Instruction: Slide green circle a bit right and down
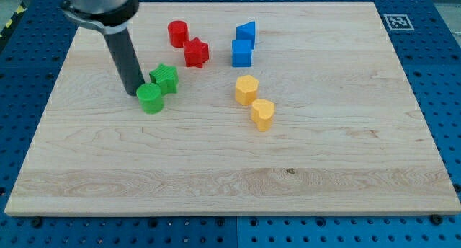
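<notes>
The green circle (150,99) sits on the wooden board at the view's left of centre, touching the green star (165,78) just above and to its right. My tip (132,91) is at the lower end of the dark rod, right beside the green circle's upper left edge, touching or nearly touching it.
A red circle (178,33) and a red star (195,52) lie above the green pair. A blue triangle-like block (246,32) and a blue cube (242,53) lie right of them. A yellow hexagon (246,90) and a yellow heart (263,114) sit near the middle. The board (288,176) ends in blue pegboard.
</notes>
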Action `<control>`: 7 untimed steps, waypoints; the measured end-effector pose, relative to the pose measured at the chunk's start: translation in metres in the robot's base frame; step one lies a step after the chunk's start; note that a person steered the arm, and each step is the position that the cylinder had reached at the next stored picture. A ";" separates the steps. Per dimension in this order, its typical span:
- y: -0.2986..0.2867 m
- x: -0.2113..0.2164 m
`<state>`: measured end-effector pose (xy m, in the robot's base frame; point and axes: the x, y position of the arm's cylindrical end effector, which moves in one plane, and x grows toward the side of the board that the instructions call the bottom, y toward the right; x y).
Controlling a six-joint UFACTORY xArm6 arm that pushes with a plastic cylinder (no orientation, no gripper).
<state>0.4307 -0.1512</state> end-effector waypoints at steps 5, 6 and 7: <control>0.046 0.076; 0.043 0.069; 0.026 0.039</control>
